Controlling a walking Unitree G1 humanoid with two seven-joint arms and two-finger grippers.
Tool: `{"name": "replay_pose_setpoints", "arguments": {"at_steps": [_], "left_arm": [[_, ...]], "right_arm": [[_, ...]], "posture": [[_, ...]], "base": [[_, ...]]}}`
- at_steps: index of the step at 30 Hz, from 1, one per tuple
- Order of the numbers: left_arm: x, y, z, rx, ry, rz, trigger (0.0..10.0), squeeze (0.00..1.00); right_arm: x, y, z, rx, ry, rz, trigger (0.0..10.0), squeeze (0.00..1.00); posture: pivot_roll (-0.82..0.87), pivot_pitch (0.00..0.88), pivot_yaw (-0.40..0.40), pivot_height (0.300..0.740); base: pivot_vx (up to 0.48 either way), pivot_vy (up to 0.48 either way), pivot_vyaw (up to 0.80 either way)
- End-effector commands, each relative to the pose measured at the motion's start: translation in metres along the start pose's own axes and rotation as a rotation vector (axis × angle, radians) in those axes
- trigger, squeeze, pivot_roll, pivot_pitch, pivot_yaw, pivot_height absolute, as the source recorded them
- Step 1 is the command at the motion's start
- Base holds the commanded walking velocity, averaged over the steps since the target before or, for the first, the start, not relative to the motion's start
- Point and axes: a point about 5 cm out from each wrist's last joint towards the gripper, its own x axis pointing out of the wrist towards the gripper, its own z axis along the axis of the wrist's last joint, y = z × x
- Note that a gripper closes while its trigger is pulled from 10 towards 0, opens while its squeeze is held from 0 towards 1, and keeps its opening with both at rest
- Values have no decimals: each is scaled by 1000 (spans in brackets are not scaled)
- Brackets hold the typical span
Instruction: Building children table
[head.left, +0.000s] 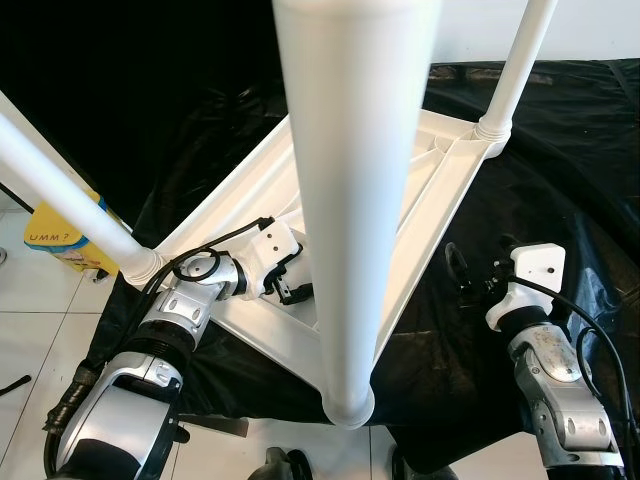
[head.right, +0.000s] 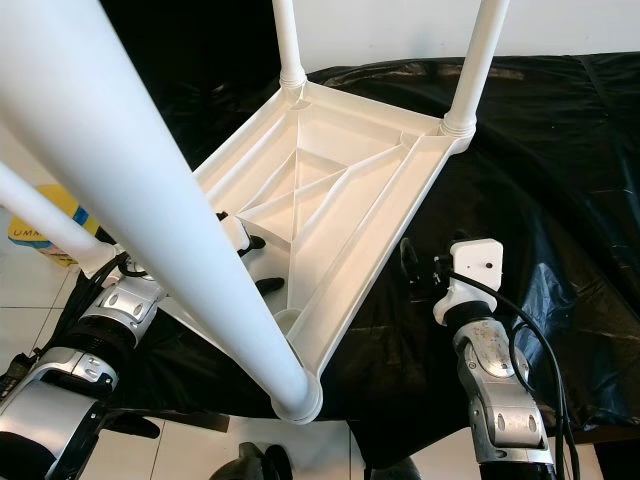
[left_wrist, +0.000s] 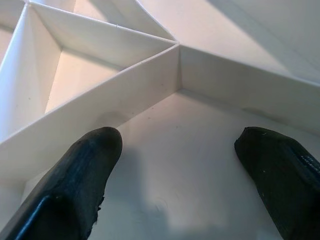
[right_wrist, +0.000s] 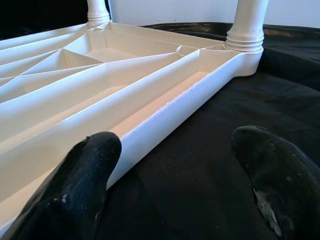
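Observation:
A white plastic children's table (head.right: 330, 170) lies upside down on a black cloth (head.left: 570, 150), its ribbed underside facing up. Its white legs stand up from the corners: one close to the camera (head.left: 350, 200), one at the far right (head.left: 515, 70), one on the left (head.left: 60, 190). My left gripper (head.left: 290, 285) is open inside the underside near the front rim, its fingers (left_wrist: 85, 175) resting over a flat panel between ribs. My right gripper (head.left: 478, 265) is open just above the cloth beside the table's right rim (right_wrist: 165, 115), holding nothing.
A yellow printed box or bag (head.left: 60, 240) stands on the white tiled floor (head.left: 40, 330) to the left, behind the left leg. The near leg hides much of the table's middle in the left eye view. A white wall (head.right: 400, 30) runs behind.

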Motion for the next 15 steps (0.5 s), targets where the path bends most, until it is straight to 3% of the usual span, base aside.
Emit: {"name": "replay_pose_setpoints", "arguments": {"at_steps": [1,15], "left_arm": [[-1,-9,-19,-37,74,-36,9255,0],[-1,-9,-19,-37,74,-36,9255,0]], "right_arm": [[-2,1,-1,3,8,-1,10000,0],[-2,1,-1,3,8,-1,10000,0]], "posture": [[-162,188,104,740],[-162,188,104,740]], "base": [[0,0,0],[0,0,0]]}}
